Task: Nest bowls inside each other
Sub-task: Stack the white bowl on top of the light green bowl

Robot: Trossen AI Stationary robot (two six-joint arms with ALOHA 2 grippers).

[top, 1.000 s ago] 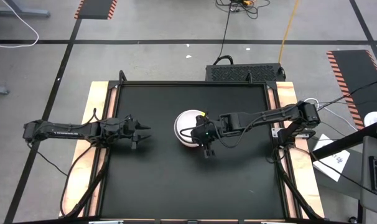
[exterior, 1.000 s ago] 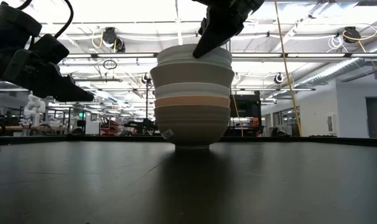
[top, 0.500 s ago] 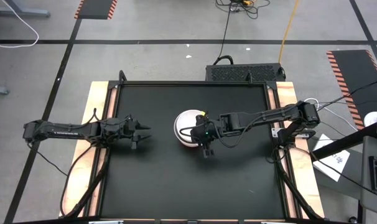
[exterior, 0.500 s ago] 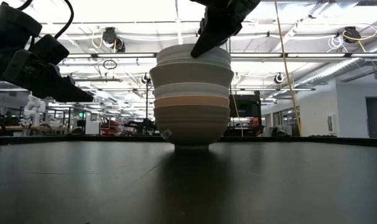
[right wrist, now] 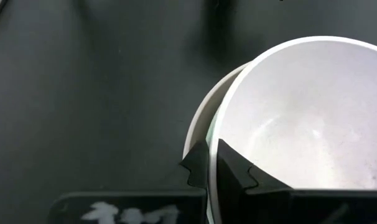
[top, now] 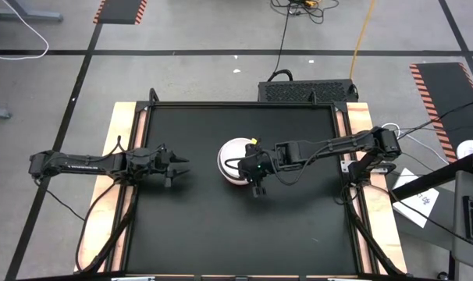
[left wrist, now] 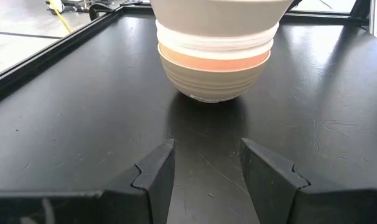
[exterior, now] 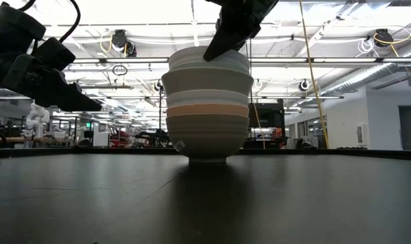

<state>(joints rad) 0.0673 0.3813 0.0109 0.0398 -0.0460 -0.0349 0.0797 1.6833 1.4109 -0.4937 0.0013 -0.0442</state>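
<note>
Right fingers: two dark fingers are seen pressed together, with no gap between them and nothing clamped; their tips are set at the rim of the top white bowl [right wrist: 300,118], on the side nearest the camera in the right wrist view.
Right gripper [top: 256,187]: it is held over the near edge of the stack, pointing down; in the low view it [exterior: 213,53] is seen coming in from above onto the stack's upper rim.
Left fingers: two fingers [left wrist: 154,171] are held apart with bare mat between them; nothing is gripped.
Left gripper [top: 182,167]: it is held above the table at the left side, well apart from the stack and aimed toward it.
Stack of bowls [exterior: 207,102]: one single stack is formed, standing upright on the mat near the table's middle.
Bowl count: six rims may be counted in the low view, though the upper ones are hard to separate. One olive-grey bowl [left wrist: 207,84] is at the bottom, one orange-coral band [left wrist: 213,61] lies just above it, then pale rims, one wider beige bowl [exterior: 207,80], and white on top.
Table [top: 190,226]: one black mat is framed by two wooden side edges.
Room behind: ceiling lights and workshop equipment are seen in the low view.
</note>
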